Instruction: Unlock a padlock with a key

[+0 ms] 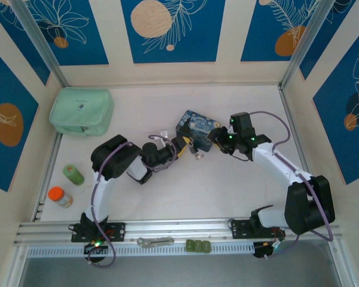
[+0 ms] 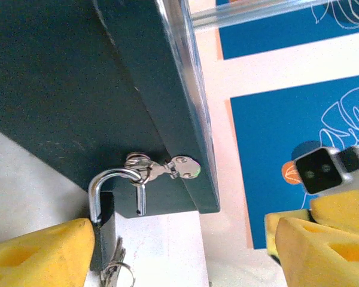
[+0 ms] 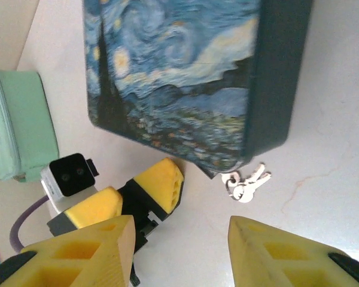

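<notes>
The left hand (image 2: 182, 233) stood open, one yellow finger (image 2: 42, 254) just beside the padlock (image 2: 107, 215), whose shackle hooked through the latch of the painted tin (image 2: 78, 89). The key (image 2: 121, 272) hung at the padlock. The right hand (image 3: 180, 227) gaped open above the surface (image 3: 323, 149).

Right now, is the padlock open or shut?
Open. On the padlock, one shackle end hangs free outside the body, though it loops through the hasp on the tin.
</notes>
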Controlling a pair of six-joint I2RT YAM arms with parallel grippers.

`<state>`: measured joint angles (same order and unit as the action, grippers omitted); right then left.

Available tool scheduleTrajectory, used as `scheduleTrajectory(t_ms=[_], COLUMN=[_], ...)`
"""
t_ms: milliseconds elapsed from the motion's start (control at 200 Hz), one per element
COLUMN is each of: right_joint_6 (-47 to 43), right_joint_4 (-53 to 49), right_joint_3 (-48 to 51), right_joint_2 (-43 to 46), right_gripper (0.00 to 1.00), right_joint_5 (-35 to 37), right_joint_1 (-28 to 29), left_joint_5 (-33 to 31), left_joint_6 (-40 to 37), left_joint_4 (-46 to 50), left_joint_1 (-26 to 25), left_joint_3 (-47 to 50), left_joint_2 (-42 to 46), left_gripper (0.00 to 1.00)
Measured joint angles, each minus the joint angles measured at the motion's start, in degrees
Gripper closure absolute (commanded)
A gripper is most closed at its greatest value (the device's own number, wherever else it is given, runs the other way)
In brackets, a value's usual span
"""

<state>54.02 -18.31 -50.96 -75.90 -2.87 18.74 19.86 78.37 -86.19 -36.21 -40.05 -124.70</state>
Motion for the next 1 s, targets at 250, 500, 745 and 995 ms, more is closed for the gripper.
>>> scheduleTrajectory(t_ms=[250,500,745,995], right_joint_6=[-17.9,-29.4,-32.7,-34.6], right_joint_4=[-11.9,-21.5,-24.6,-22.4], right_joint_3=[-14.5,-22.1,-23.2,-25.1], right_joint_2=[-9.3,-22.6,-28.5,-31.8], right_gripper=[0.46,0.45,0.45,0.50], right_joint_5=[11.8,23.3,28.9,32.0], right_joint_1=[12.7,21.6,22.9,22.9], left_joint_5=[-0.4,-0.4,0.7,1.8], left_joint_6=[2.3,2.6,0.9,1.3], left_joint_4=[1.1,7.5,16.0,16.7], left_joint_1=[3.1,7.0,9.9,10.0], left_joint_3=[1.7,2.0,1.5,0.8], left_joint_2=[1.7,5.2,10.3,10.3], left_gripper=[0.20,0.20,0.20,0.21])
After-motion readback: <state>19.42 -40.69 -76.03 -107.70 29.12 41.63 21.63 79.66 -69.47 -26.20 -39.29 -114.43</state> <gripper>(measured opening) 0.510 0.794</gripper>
